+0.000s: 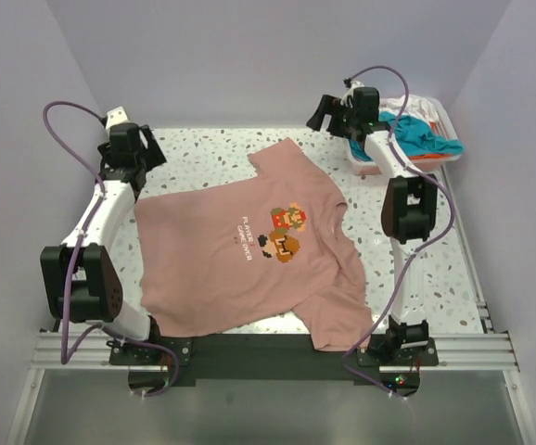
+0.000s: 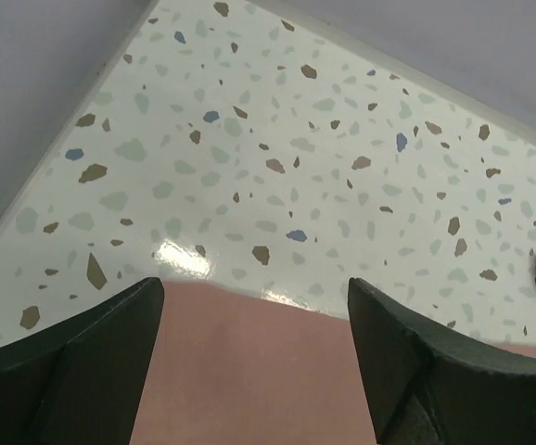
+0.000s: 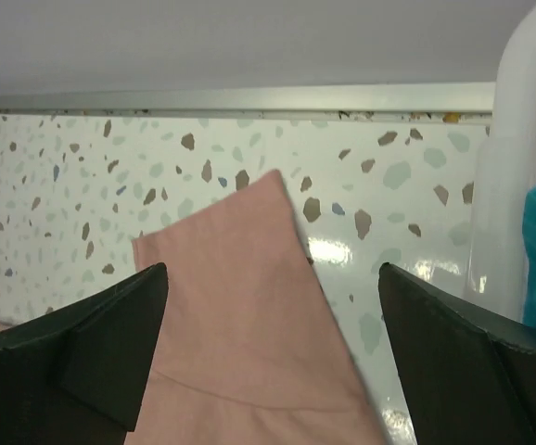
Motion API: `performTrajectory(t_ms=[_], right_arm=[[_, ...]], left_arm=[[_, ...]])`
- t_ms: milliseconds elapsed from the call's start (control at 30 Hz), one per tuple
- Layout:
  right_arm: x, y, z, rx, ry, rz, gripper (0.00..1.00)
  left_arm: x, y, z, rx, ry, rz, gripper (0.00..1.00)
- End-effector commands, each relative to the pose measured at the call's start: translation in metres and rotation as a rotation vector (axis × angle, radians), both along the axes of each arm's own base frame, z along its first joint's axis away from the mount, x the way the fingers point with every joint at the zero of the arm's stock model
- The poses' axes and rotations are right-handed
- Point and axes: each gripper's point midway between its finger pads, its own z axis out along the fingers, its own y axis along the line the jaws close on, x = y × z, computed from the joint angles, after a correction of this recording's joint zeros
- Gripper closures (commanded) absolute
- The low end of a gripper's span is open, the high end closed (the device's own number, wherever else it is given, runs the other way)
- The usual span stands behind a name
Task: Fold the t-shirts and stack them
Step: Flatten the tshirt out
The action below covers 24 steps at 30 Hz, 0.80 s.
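Note:
A dusty-pink t-shirt (image 1: pixel 240 260) with a pixel game print lies spread flat on the speckled table (image 1: pixel 203 153), its lower right sleeve rumpled near the front edge. My left gripper (image 1: pixel 149 159) hovers open over the shirt's far left corner. In the left wrist view the pink cloth (image 2: pixel 249 371) lies flat between and below the spread fingers (image 2: pixel 82 362), untouched. My right gripper (image 1: pixel 322 116) hangs open over the shirt's far sleeve (image 3: pixel 240 306), which lies flat under the gap. More t-shirts, teal (image 1: pixel 426 137), white and orange, are piled in the basket.
The white plastic basket (image 1: pixel 440 116) stands at the back right corner, close to the right gripper; its wall (image 3: pixel 509 139) fills the right of the right wrist view. Walls enclose the table at the back and both sides. A metal rail (image 1: pixel 268 348) runs along the front edge.

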Motion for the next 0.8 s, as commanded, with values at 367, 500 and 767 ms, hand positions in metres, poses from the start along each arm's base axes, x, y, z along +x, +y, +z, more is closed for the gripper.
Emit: performTrajectory(t_ms=[367,500,767], right_arm=[[-0.140,0.054,0.055,-0.128,-0.032,0.225,0.01],[-0.171,0.063,0.015,-0.164,0.063,0.287,0.01],[-0.186,0.060,-0.043,-0.202,0.189,0.314,0.01]], left_arm=[[-0.065,-0.067,-0.064,-0.391,0.181,-0.094,0.14],[-0.082,-0.068,-0.093,-0.411,0.261,-0.067,0.14],[-0.089,-0.068,-0.140,-0.419,0.362,-0.046,0.14]])
